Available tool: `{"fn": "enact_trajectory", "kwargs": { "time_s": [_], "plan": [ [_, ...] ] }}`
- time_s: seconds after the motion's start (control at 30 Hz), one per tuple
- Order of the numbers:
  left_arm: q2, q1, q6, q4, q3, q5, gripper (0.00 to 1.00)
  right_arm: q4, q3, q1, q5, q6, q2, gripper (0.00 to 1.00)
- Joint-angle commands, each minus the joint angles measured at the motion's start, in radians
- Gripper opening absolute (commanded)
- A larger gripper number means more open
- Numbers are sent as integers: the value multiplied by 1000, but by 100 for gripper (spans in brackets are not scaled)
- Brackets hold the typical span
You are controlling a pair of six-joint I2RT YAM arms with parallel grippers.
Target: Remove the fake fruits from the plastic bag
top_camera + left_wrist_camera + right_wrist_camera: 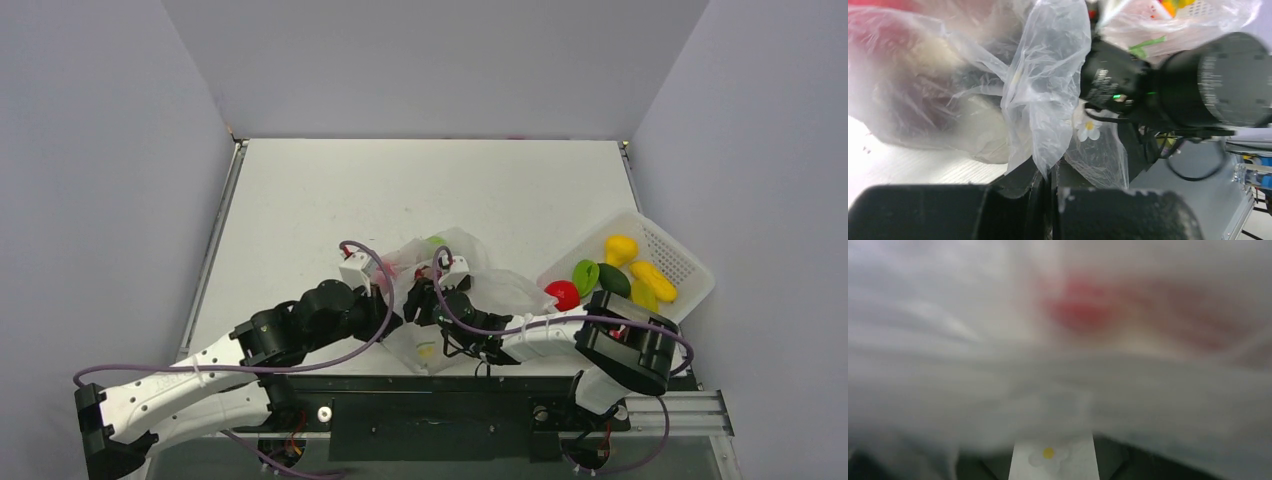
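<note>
The clear crinkly plastic bag (470,275) lies at the table's near middle, between both grippers. A lime green fruit (437,242) shows through its far side. A red fruit shows blurred through the film in the left wrist view (893,30) and the right wrist view (1078,310). My left gripper (388,300) is shut on a fold of the bag (1043,100), pinching it high up. My right gripper (425,298) is pressed into the bag; its fingers stand apart with flower-printed film (1050,452) across the gap.
A white perforated basket (680,258) stands at the right, holding yellow (621,247), green (585,275) and red (563,294) fruits. The right arm's black wrist (1198,80) is close in front of the left gripper. The table's near edge is just behind both grippers.
</note>
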Motion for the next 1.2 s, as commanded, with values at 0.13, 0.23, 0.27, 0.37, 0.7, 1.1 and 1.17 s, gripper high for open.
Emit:
{"fn": "enact_trajectory", "kwargs": {
  "time_s": [0.13, 0.23, 0.27, 0.37, 0.7, 1.1, 1.17],
  "plan": [
    [89, -4, 24, 200, 28, 114, 0, 149, 7, -39, -126, 13, 86, 58],
    [69, -4, 7, 198, 7, 96, 0, 115, 55, -31, -169, 8, 128, 65],
    [61, -3, 2, 192, -5, 92, 0, 112, 60, -26, -173, 7, 147, 68],
    [22, -4, -4, 161, -24, 72, 0, 113, 74, -8, -172, 7, 182, 73],
    [-8, -3, -28, 144, -69, 78, 0, 161, 158, -10, -253, 0, 351, 79],
    [-18, -3, -45, 128, -79, 41, 0, 207, 15, -84, -223, 53, 245, 49],
    [-30, -3, -52, 107, -79, 9, 0, 205, -29, -94, -217, 49, 188, 35]
  ]
}}
